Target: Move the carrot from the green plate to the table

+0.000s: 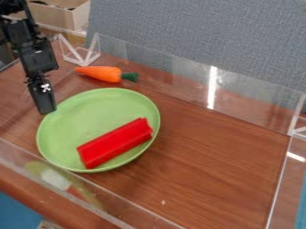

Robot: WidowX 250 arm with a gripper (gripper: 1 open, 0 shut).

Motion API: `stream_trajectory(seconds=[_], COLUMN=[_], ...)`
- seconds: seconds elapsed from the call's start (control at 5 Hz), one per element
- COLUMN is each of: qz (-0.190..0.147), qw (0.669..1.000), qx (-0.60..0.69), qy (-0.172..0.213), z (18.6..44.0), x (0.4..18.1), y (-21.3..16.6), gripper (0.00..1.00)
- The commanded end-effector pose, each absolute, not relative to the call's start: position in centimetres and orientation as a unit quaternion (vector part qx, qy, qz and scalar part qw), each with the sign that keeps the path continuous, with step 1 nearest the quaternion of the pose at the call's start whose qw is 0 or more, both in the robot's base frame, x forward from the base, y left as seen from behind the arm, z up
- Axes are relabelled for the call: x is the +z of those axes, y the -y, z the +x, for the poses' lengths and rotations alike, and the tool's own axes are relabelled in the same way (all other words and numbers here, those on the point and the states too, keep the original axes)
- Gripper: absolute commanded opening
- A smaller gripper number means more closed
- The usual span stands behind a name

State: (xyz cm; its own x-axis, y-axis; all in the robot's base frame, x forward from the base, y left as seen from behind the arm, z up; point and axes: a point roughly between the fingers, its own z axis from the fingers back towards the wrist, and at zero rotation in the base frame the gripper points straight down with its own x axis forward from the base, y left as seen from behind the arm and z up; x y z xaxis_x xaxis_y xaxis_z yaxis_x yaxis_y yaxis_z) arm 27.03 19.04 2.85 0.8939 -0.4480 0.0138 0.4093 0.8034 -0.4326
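Observation:
The orange carrot [100, 75] lies on the table [221, 170] just past the far rim of the green plate [89, 112], its dark green stub pointing right. It is off the plate. My gripper [46, 104] hangs at the plate's left rim, a little in front and to the left of the carrot. Its fingers are closed on the plate's rim. A red block [116, 143] rests on the near half of the plate.
Clear acrylic walls [239, 85] border the tabletop at the back, right and front. Cardboard boxes [60, 13] stand behind the back-left corner. Bare wood stretches to the right of the plate.

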Motion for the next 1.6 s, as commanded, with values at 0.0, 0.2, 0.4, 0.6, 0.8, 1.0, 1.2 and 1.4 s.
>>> stream_trajectory(seconds=[0.0, 0.2, 0.4, 0.6, 0.8, 1.0, 1.2, 1.4], qz=[-0.188, -0.186, -0.185, -0.183, -0.181, -0.181, -0.181, -0.179], qw=[0.954, 0.955, 0.956, 0.954, 0.952, 0.953, 0.954, 0.955], qx=[-0.23, -0.228, -0.227, -0.235, -0.244, -0.24, -0.237, -0.235], qy=[-0.035, -0.034, -0.034, -0.035, -0.035, -0.034, -0.032, -0.028], z=[26.5, 27.1, 27.6, 27.2, 26.8, 26.4, 25.9, 25.4], x=[4.2, 4.3, 4.5, 4.0, 3.5, 4.1, 4.7, 5.8], y=[-20.6, -20.4, -20.1, -19.7, -19.5, -18.7, -17.9, -16.9], gripper=[0.0, 0.0, 0.0, 0.0, 0.0, 0.0, 0.0, 0.0])
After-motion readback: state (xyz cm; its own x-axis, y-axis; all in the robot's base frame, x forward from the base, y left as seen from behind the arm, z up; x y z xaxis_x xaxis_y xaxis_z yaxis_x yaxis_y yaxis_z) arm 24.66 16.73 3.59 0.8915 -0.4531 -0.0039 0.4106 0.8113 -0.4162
